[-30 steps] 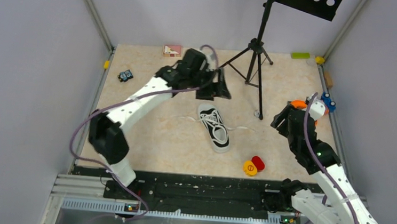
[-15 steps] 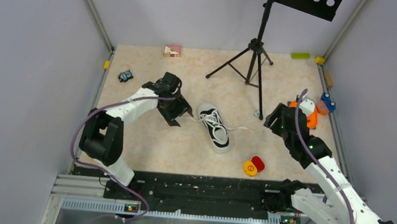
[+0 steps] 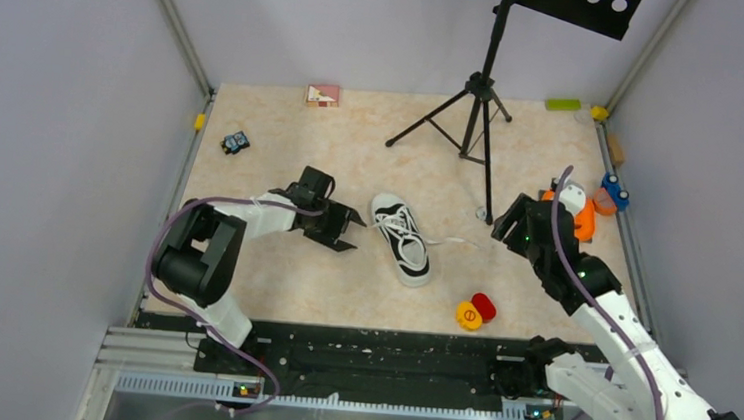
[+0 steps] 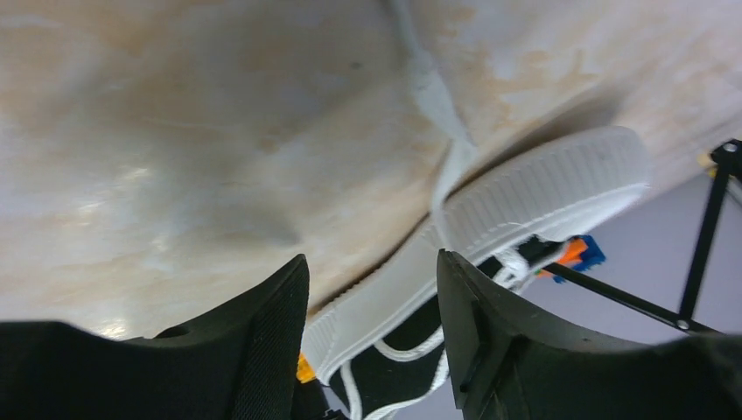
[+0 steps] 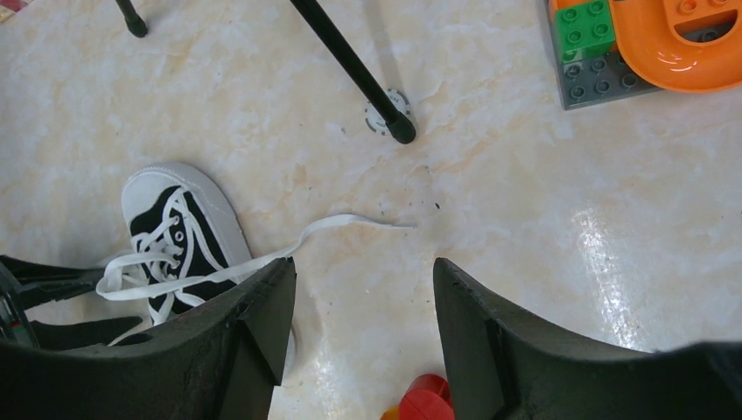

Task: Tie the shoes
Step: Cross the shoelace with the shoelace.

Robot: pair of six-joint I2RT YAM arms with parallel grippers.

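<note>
No readable text, numbers or brand marks in any view. Yellow disc [image 3: 468, 317] carries a red mark, too small to make out. Card [image 3: 323, 95] at the far edge of the table has a printed picture, but its details can't be resolved. Sneaker [image 3: 402, 238]: nothing legible on its sole or upper.

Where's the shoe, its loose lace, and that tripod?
shoe [image 3: 402, 238], top view, on the laced black upper.
lace [image 5: 350, 218], right wrist view, middle of the loose strand.
tripod [image 3: 479, 84], top view, hub where the legs meet.
</note>
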